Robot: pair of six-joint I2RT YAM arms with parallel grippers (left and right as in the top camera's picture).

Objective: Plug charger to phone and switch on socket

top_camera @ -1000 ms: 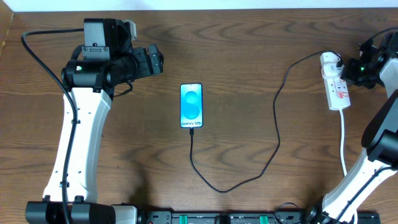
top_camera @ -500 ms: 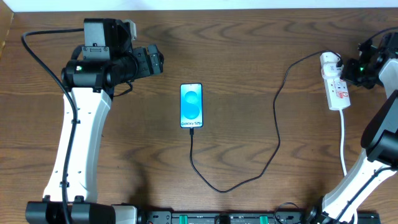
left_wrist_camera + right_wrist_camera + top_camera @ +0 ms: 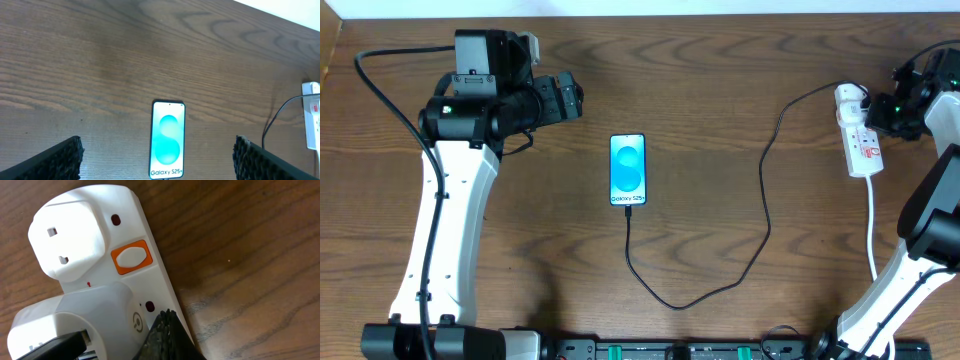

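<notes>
Right end effector: fingers pressed together into one blunt tip and holding nothing. It sits low over the long edge of the socket; I cannot tell whether it touches. The orange rocker switch is just beside the tip, apart from it, towards the socket's plug-carrying end. Judgement: the switch is small and stiff, so press it with the closed tip, straight down on the rocker's raised half. The socket body is light, hard plastic on smooth wood and likely to skate or tip under a slanted push. Two white adapters fill the outlets beside the switch. The socket lies near the right edge of the worktop, towards the far corner, its thick white cord running to the near edge. The charger is thin, limp and light, and loops from the socket to the near end of the phone, where it appears seated. The phone lies flat mid-worktop and is slick and fragile. Left end effector: spread wide, empty, well beyond the phone's far-left side.
</notes>
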